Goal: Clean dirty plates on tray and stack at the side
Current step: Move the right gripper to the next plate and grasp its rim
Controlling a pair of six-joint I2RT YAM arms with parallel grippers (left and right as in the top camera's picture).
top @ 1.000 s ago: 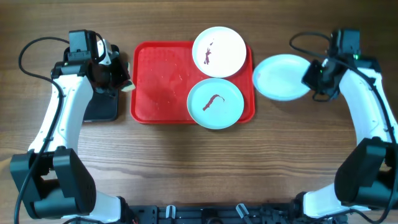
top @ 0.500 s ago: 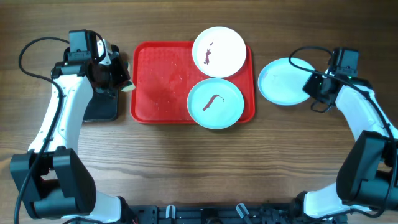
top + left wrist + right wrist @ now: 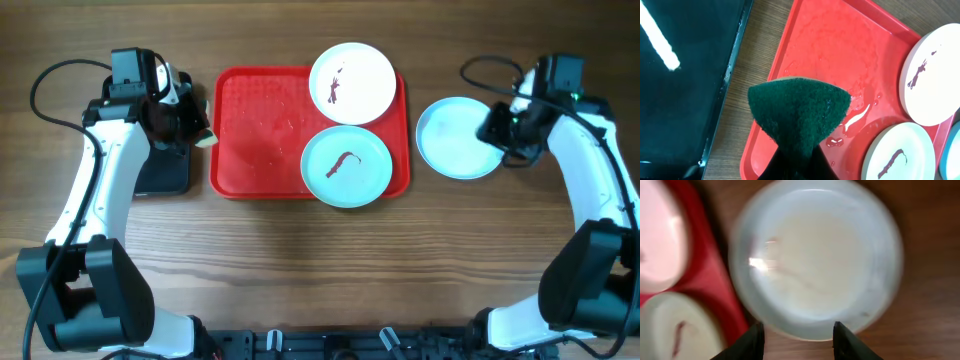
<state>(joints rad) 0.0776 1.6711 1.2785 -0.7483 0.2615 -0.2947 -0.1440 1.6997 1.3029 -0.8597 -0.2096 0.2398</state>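
The red tray [image 3: 258,135] carries two smeared plates. A white plate [image 3: 352,83] sits at its far right corner and a pale blue plate [image 3: 346,165] in front of it. A clean pale plate [image 3: 455,138] lies flat on the table right of the tray. My right gripper [image 3: 497,128] hovers at that plate's right rim. In the right wrist view the plate [image 3: 817,255] is blurred, and the right gripper [image 3: 800,342] stands open with bare wood between its fingers. My left gripper [image 3: 192,130] is shut on a dark green sponge [image 3: 799,117] over the tray's left edge [image 3: 790,55].
A black tray [image 3: 162,172] lies left of the red one, under my left arm, and appears as a black tray [image 3: 685,85] in the left wrist view. Water drops [image 3: 837,141] wet the red tray's floor. Bare wooden table spreads in front.
My right gripper has opened and let go of the clean plate, which now rests flat on the table beside the tray. The left arm and sponge have not moved.
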